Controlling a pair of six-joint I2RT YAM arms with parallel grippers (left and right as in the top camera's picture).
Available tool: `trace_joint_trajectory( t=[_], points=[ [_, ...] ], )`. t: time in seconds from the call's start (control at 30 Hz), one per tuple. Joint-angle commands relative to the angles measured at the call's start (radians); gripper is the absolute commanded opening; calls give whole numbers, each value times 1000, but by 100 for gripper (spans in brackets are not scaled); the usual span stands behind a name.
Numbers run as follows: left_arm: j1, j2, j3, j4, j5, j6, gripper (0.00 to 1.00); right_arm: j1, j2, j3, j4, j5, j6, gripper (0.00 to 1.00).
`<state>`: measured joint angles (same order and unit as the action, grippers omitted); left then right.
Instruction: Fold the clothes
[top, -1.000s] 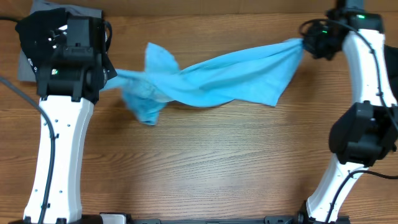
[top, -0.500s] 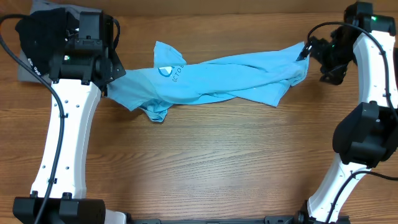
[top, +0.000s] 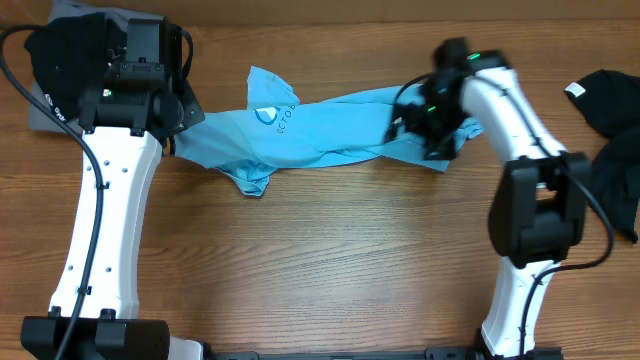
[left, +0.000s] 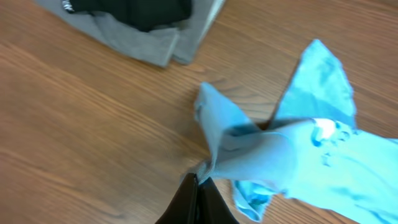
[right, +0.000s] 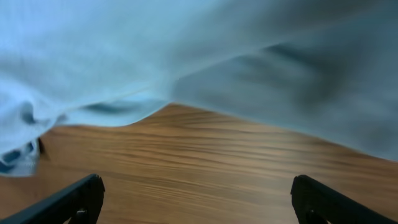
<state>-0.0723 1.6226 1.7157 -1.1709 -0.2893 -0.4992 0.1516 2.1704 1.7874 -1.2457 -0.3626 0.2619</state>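
Observation:
The light-blue T-shirt (top: 320, 125) lies stretched left to right across the back of the table, with small white print (top: 270, 113) facing up. My left gripper (top: 178, 135) is shut on the shirt's left end. In the left wrist view its black jaws (left: 199, 184) pinch a bunched corner of the blue cloth (left: 292, 155) well above the wood. My right gripper (top: 414, 127) hovers over the shirt's right part. Seen from the right wrist, it (right: 199, 190) stands wide open with only bare wood between its fingertips (right: 87, 193), and the shirt (right: 186, 50) fills the view above.
A black garment (top: 610, 100) lies at the table's right edge. A grey garment (left: 143, 40) with a black one (left: 149, 12) on it sits at the back left corner, partly under the left arm (top: 100, 230).
The right gripper let go of the shirt's right end, opened wide and swung left over the shirt. The shirt stayed stretched across the table. The left gripper kept its grip.

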Motion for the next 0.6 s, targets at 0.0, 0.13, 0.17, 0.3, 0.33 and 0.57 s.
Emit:
trace_joint_trajectory(
  t=[0.0,0.13,0.17,0.3,0.33,0.57],
  points=[
    [0,-47,52,20,101,19,4,89,-13,-74,68,-75,57,100],
    [0,-102,153,21,158,59,4,167,-14,-79,116,-89,92,100],
    [0,-115,180,20,158,59,4,183,-14,-79,127,-89,107,100],
    [0,-169,269,21,158,59,4,223,-14,-79,166,-120,140,100],
    [0,-181,287,21,158,59,4,230,-14,-79,181,-139,140,100],
    [0,-213,311,23,158,58,4,248,-14,-79,259,-182,204,100]
  ],
)
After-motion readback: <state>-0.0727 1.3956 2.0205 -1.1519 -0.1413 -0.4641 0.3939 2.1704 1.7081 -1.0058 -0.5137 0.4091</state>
